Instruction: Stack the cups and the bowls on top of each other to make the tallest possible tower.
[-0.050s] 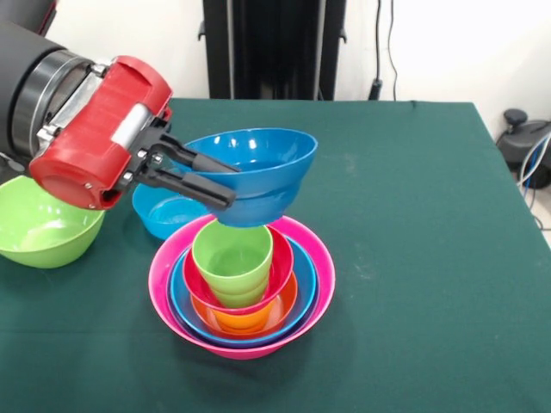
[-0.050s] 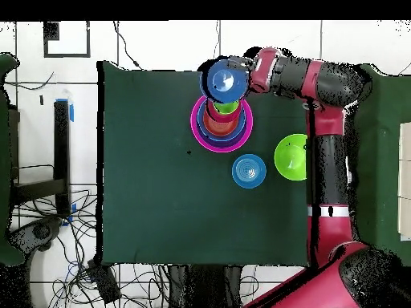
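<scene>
Overhead, the blue bowl point(image 2: 223, 81) partly hides the green cup point(image 1: 231, 258) — front view shows both.

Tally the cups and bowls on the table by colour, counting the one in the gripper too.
Pink: 1, the big pink bowl at the stack's base
Blue: 3, the held blue bowl, the blue bowl in the stack, the loose sky blue bowl
Red-pink: 1, red-pink bowl
Orange: 2, orange bowl, orange cup
Lime green: 2, green cup, loose green bowl
Total: 9

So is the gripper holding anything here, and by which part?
Yes: the gripper holds the blue bowl by its rim, above the tower.
</scene>
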`<move>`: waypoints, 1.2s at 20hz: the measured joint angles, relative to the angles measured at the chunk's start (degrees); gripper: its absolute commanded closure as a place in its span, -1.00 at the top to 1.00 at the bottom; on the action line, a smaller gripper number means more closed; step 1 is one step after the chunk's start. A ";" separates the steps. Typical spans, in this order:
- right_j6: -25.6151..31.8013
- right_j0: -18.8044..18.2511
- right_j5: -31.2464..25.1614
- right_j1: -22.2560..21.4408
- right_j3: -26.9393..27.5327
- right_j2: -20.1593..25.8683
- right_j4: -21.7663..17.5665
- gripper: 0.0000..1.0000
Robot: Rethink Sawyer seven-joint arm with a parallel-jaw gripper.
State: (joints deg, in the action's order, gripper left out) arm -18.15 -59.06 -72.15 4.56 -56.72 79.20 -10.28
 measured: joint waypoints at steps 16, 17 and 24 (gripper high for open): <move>4.63 3.45 -6.49 2.24 7.04 -0.14 -0.06 -1.00; 5.00 3.53 -6.60 2.32 7.18 -0.15 -0.06 -1.00; 8.32 4.82 -8.50 3.37 10.13 -0.59 -0.06 -1.00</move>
State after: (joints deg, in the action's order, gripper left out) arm -9.83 -54.24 -80.65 7.93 -46.59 78.61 -10.34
